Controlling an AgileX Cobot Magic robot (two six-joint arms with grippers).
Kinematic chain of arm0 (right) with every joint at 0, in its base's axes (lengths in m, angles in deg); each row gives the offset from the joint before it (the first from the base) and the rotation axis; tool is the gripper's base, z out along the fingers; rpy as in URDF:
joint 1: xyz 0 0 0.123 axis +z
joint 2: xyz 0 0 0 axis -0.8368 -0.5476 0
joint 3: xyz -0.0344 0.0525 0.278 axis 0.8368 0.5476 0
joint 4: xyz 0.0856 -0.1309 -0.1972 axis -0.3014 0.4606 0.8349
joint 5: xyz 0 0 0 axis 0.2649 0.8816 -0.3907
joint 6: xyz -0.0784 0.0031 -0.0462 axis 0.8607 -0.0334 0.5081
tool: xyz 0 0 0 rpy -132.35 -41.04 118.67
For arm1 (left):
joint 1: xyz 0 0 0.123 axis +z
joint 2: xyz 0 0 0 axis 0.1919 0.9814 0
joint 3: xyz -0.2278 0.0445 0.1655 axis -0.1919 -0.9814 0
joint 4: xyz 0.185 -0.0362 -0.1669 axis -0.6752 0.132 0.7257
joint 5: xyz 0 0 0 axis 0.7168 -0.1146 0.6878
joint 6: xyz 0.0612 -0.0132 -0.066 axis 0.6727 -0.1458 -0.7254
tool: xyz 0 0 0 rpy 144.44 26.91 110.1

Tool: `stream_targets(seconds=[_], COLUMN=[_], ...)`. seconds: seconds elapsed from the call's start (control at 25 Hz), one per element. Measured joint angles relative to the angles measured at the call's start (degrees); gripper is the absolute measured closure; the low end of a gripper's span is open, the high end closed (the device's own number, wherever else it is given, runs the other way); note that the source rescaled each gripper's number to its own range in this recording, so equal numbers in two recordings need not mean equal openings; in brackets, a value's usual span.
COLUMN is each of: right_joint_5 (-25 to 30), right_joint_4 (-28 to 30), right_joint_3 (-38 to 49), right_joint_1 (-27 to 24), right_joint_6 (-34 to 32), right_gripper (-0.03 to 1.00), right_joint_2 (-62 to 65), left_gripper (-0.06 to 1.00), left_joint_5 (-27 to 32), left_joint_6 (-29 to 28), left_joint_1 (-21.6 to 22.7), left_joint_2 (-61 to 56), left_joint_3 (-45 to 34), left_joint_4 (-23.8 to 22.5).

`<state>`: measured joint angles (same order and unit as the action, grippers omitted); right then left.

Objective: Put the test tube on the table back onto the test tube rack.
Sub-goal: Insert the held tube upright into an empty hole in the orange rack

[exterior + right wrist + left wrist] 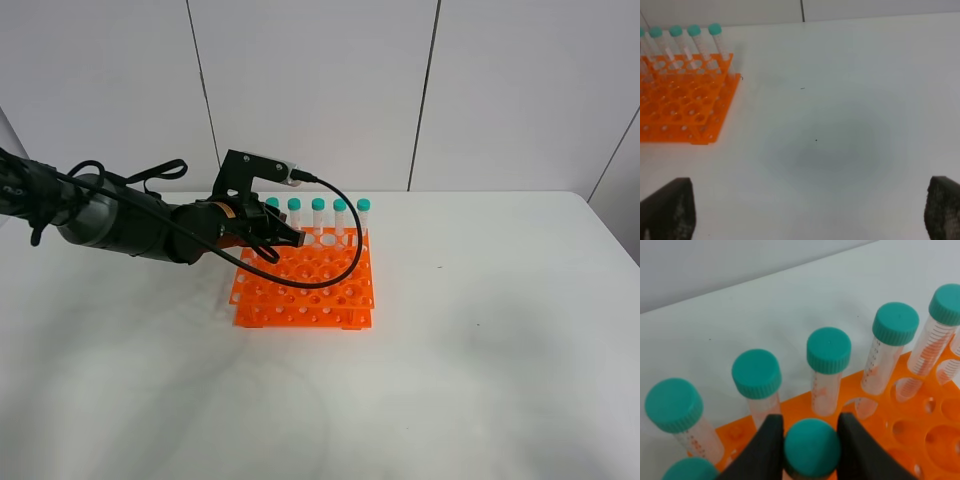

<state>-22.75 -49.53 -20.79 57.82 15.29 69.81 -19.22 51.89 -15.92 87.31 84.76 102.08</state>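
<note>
- My left gripper (811, 450) is clamped on the test tube (811, 447); its dark fingers (767, 447) press either side of the teal cap.
- I see that tube held over the test tube rack (305, 285), just in front of the back row of capped tubes (829, 350).
- My right gripper (810, 210) stands wide, nothing between its fingertips, above bare table (840, 125), well apart from the rack.
- From the high camera, the rack sits near the middle of the table.
</note>
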Motion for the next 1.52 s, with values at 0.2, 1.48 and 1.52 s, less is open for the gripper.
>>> stream_targets(seconds=[0.2,1.48,1.52], right_joint_5=[0.0,0.0,0.0], right_joint_4=[0.0,-0.1,-0.1], right_joint_3=[0.0,0.0,0.0], right_joint_1=[0.0,0.0,0.0], right_joint_6=[0.0,0.0,0.0], right_gripper=[-0.03,-0.03,-0.03], right_joint_2=[0.0,0.0,0.0], left_gripper=[0.56,0.36,0.36], left_joint_5=[1.5,19.4,22.1], left_joint_6=[0.0,0.6,0.7], left_joint_1=[0.0,6.4,7.5], left_joint_2=[0.0,-12.0,-12.0], left_joint_3=[-0.2,5.7,6.7], left_joint_4=[0.1,0.0,-0.1])
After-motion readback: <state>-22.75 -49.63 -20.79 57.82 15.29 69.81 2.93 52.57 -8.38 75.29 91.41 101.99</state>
